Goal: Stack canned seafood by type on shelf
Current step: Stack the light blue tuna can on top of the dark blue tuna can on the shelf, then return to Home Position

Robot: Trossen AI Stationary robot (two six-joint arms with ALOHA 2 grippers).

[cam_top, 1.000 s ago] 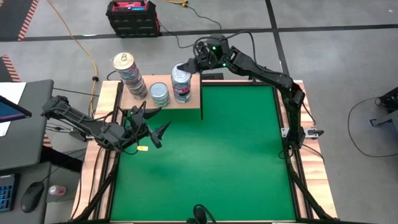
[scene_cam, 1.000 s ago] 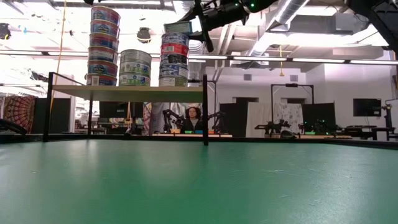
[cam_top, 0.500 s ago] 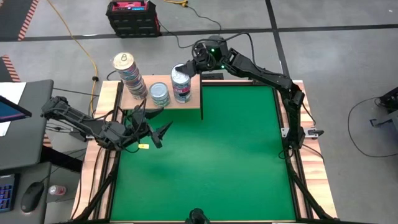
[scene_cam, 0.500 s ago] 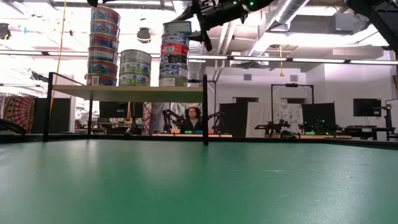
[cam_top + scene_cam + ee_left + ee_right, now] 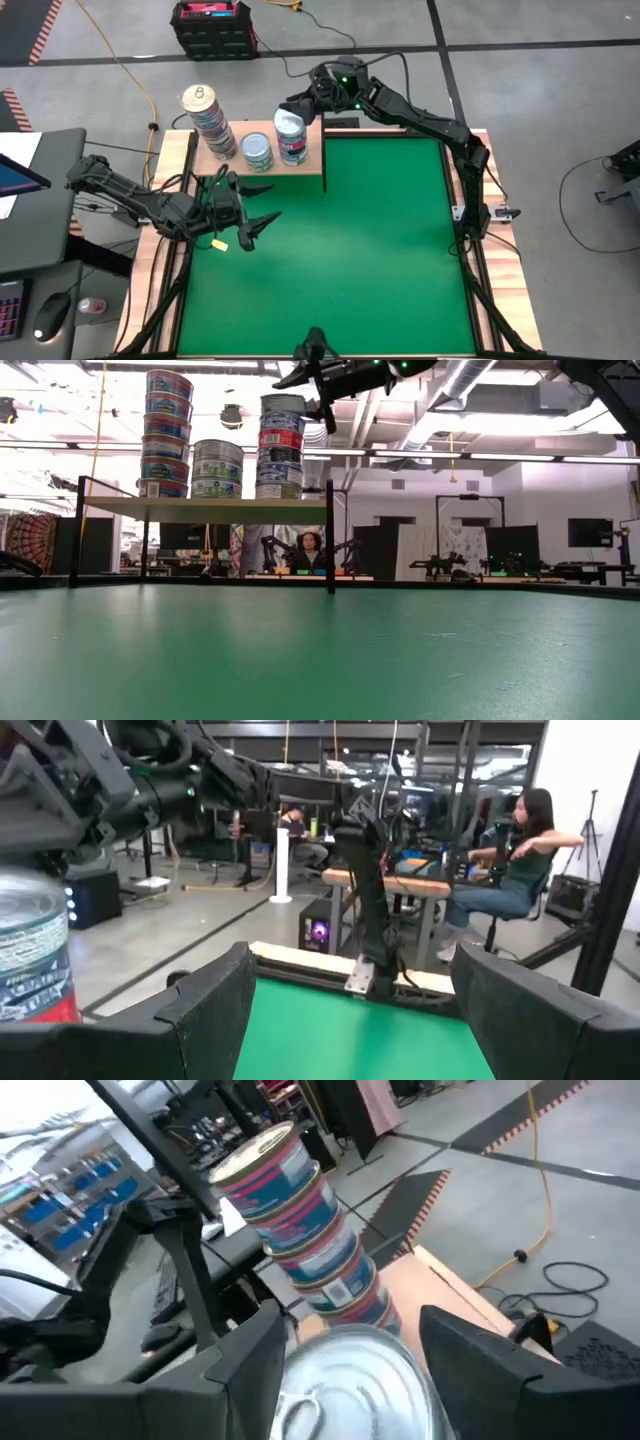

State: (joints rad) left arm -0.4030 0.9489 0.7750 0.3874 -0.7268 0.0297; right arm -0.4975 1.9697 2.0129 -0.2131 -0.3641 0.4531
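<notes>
Tins (image 5: 290, 133) stacked upright on shelf (image 5: 229, 160)

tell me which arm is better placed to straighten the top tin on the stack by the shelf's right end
Right. Its pincer hangs open just above that stack; the left pincer sits high over the green mat.

Three upright tin stacks (image 5: 254, 150) stand on the wooden shelf (image 5: 312, 168).
</notes>
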